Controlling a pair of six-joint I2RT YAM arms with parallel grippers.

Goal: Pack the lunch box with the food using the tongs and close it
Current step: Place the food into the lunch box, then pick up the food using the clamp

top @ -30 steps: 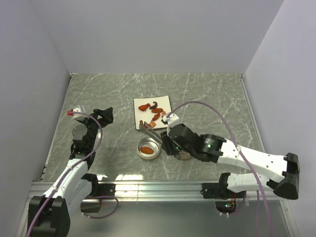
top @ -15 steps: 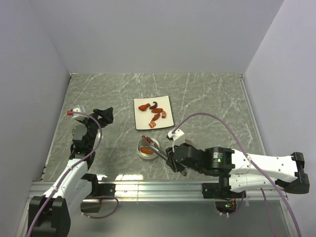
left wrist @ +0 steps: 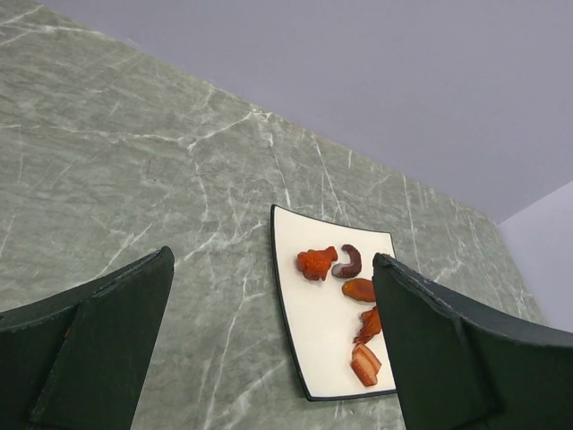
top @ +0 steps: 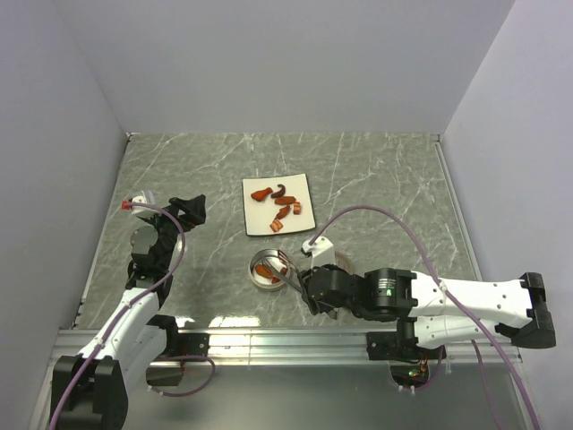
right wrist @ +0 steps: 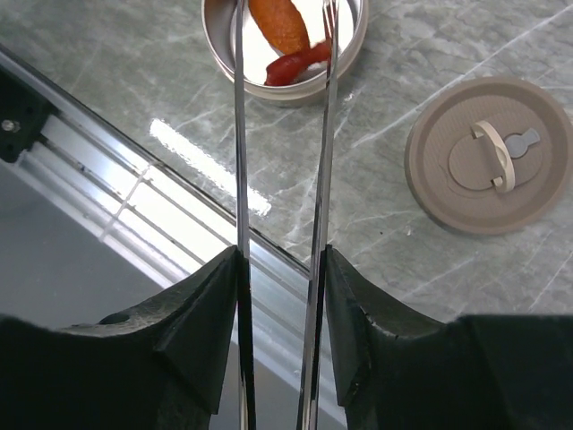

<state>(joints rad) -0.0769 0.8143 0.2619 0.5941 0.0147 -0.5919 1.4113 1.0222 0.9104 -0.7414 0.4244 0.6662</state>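
The lunch box is a round silver tin standing open near the table's front edge. Its brown lid lies flat on the table beside it, handle up. My right gripper is shut on the tongs, whose two arms stand spread with their tips over the tin. An orange piece and a red piece of food lie inside it, the red one touching one tong tip. More food lies farther back. My left gripper is open, holding nothing.
The remaining food sits on a white square plate just beyond the tin. A metal rail runs along the table's near edge, close under the right gripper. Pale walls enclose the left, back and right.
The right arm drew back from the plate's near edge to the tin, carrying a red piece in the tongs. The tongs' arms have now spread. The left arm has not moved.
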